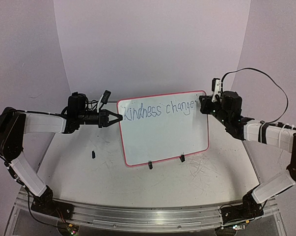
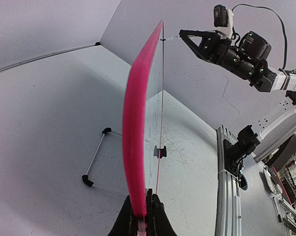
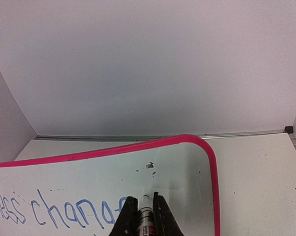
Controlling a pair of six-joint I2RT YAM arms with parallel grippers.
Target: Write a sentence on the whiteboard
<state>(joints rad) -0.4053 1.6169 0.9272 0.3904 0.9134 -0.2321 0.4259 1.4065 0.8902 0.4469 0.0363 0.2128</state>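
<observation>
The whiteboard (image 1: 165, 140) stands tilted on the table, pink-framed, on two black clip feet (image 1: 150, 165). The blue sentence (image 1: 157, 111) runs along its top and reads "Kindness change", its end hidden behind my right gripper. My left gripper (image 1: 117, 118) is shut on the board's left edge. In the left wrist view the board's pink frame (image 2: 134, 123) shows edge-on, pinched in that gripper (image 2: 142, 216). My right gripper (image 1: 202, 105) is shut on a marker (image 3: 147, 219), whose tip is on the whiteboard (image 3: 187, 167) just right of the writing (image 3: 64, 214).
A small black piece (image 1: 93, 154) lies on the table left of the board. Behind the board a thin support rod with black ends (image 2: 96, 157) rests on the table. Grey scratch marks (image 1: 201, 169) cover the tabletop at front right. A metal rail (image 1: 138, 214) runs along the near edge.
</observation>
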